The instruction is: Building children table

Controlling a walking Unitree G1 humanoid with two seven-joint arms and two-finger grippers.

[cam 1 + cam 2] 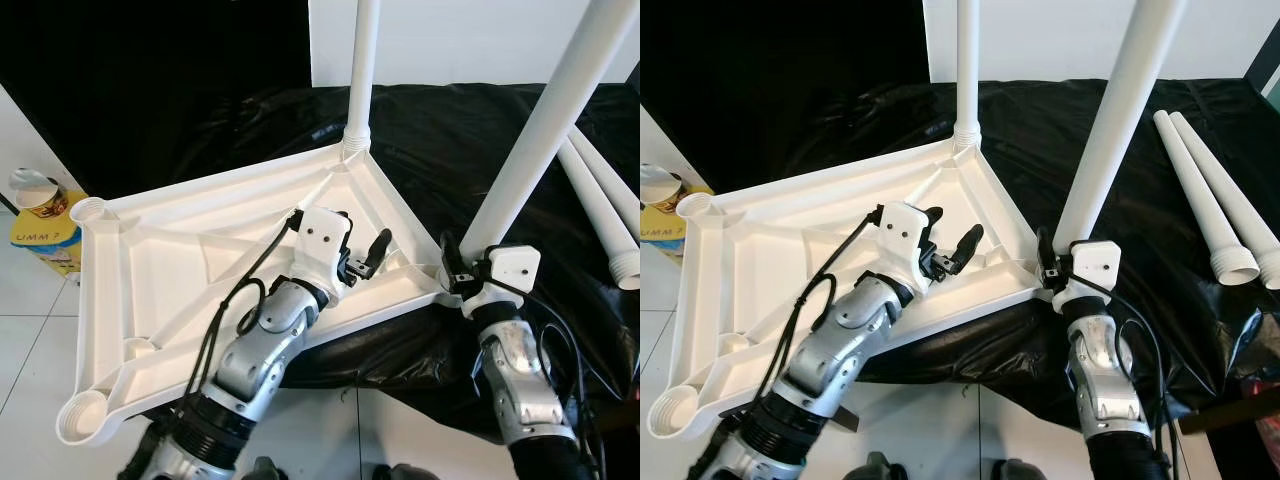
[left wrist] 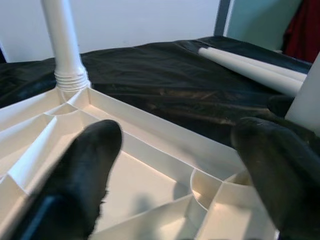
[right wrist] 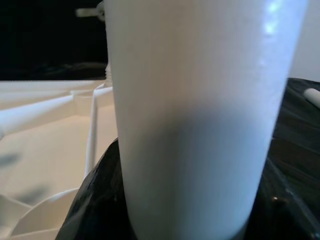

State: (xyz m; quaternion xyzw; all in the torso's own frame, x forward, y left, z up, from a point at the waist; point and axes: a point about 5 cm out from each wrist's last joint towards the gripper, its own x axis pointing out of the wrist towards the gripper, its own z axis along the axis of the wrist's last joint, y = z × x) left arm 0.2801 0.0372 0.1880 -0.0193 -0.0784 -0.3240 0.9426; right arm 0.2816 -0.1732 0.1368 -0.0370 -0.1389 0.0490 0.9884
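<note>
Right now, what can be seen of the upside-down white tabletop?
The tabletop is white moulded plastic, lying underside up, partly on black sheeting and jutting out over the tiled floor. Raised ribs cross its underside, with round sockets at the corners. One leg stands in the far corner socket. The right gripper has its open fingers around a second leg at the nearer corner. The left gripper, open, hovers over the ribs.

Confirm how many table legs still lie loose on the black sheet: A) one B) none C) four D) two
D: two loose legs lie side by side on the black sheet, right of the upturned tabletop; one leg stands in the far corner socket, and the right gripper has its open fingers around another leg at the near corner.
</note>
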